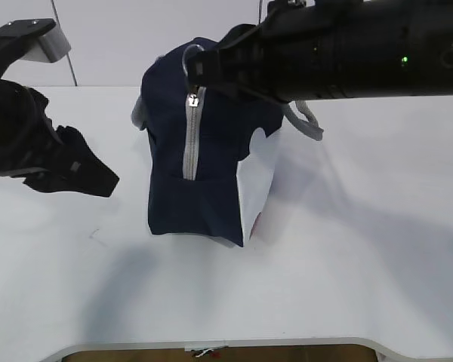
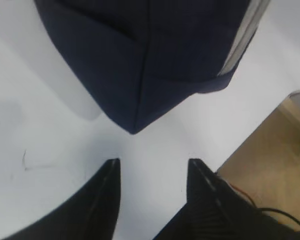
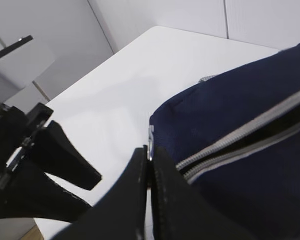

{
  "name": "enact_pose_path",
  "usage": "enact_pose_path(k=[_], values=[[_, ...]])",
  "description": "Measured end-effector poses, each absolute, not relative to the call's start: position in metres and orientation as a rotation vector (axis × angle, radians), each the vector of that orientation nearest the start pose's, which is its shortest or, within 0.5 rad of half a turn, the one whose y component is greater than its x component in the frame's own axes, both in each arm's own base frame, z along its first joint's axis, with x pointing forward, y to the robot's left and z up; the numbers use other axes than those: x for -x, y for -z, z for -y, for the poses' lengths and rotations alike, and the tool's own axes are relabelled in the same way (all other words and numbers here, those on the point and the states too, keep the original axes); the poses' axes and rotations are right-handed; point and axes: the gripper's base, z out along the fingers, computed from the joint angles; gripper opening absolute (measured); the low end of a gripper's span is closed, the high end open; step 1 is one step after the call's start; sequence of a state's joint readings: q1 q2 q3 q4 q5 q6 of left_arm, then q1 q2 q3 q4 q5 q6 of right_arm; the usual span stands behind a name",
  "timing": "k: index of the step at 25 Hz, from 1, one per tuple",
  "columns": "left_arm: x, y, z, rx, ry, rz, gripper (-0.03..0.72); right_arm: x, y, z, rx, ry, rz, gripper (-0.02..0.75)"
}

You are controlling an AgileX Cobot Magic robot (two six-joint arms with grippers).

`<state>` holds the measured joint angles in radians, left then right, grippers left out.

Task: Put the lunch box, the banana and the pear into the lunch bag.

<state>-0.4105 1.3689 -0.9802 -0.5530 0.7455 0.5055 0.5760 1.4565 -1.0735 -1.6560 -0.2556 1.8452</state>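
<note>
The navy lunch bag [image 1: 204, 173] stands at the table's middle, its white panel [image 1: 257, 181] facing right. Its grey zipper [image 1: 190, 136] runs down the near end and is partly open along the top [image 3: 250, 135]. My right gripper [image 1: 196, 68] is at the bag's top, shut on the zipper's ring pull [image 3: 150, 135], with its jaws pressed together [image 3: 150, 150]. My left gripper [image 1: 109, 181] is open and empty just left of the bag, its tips [image 2: 152, 165] short of the bag's lower corner [image 2: 135, 127]. The lunch box, banana and pear are out of view.
A grey webbing handle [image 1: 309, 121] hangs off the bag's right side. The table's front edge [image 1: 211, 347] is near the bottom of the exterior view. The left wrist view shows the table edge with floor [image 2: 275, 165] beyond.
</note>
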Motion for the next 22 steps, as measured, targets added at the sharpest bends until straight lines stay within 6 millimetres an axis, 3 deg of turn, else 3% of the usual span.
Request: enact_pose_path(k=[5, 16, 19, 22], values=[[-0.248, -0.281, 0.149, -0.758, 0.669, -2.332, 0.427, -0.27, -0.334, -0.204, 0.583, -0.76, -1.852, 0.013], [-0.273, -0.249, 0.158, -0.728, 0.656, -2.352, 0.433, -0.268, -0.338, -0.207, 0.633, -0.772, -1.839, 0.013], [-0.276, -0.246, 0.161, -0.712, 0.692, -2.345, 0.336, -0.268, -0.338, -0.207, 0.635, -0.773, -1.839, 0.013], [-0.276, -0.246, 0.162, -0.725, 0.694, -2.332, 0.111, -0.267, -0.337, -0.207, 0.64, -0.769, -1.838, 0.013]])
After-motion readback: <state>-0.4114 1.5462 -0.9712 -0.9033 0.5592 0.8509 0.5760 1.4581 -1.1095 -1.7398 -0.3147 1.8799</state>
